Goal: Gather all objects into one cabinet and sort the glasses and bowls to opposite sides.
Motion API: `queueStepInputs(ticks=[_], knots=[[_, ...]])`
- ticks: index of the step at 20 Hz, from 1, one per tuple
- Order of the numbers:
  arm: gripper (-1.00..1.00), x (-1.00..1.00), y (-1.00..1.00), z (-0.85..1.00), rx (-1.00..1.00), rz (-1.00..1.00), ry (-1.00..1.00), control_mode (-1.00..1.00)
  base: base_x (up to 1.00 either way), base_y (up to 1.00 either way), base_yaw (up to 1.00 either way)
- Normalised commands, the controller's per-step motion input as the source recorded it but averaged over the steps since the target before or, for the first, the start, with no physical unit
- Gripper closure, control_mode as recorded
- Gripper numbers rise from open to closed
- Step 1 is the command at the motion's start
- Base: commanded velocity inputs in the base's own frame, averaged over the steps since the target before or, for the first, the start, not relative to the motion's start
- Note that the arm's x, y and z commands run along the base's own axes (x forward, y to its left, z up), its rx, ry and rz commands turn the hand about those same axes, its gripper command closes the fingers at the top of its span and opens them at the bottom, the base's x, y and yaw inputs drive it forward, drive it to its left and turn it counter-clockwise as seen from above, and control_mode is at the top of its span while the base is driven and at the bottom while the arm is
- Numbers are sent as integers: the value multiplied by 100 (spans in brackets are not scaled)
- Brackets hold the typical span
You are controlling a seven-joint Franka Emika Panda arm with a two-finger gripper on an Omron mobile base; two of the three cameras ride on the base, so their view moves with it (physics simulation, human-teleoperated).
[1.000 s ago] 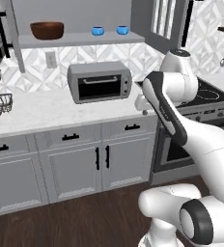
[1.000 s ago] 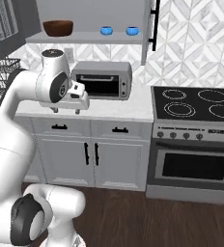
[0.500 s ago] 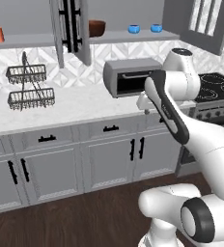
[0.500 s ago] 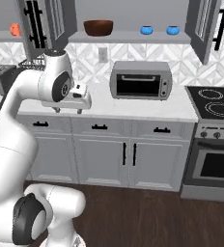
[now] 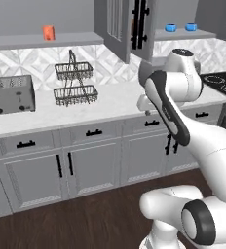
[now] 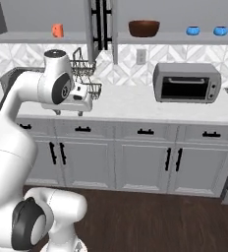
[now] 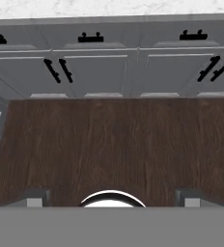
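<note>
The base is being driven sideways, so the orange-red vessel (image 6: 57, 30) is being brought nearer, high above the released, empty jaws.

The base has driven left along the surface (image 6: 135, 106), so both base views have shifted. The stove has mostly left the right base view. A toaster (image 5: 10, 95), wire rack (image 5: 75, 80) and orange-red vessel (image 5: 48, 32) have come into the left base view.
</note>
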Motion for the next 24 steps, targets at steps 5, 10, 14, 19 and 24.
queueStepInputs(ticks=[5,10,14,19,24], knots=[[-100,0,0,0,0,0,0,100,51,100,-4],[-100,0,0,0,0,0,0,100,91,88,1],[-100,0,0,0,0,0,0,100,73,19,10],[-100,0,0,0,0,0,0,100,84,29,8],[-100,0,0,0,0,0,0,100,67,23,7]])
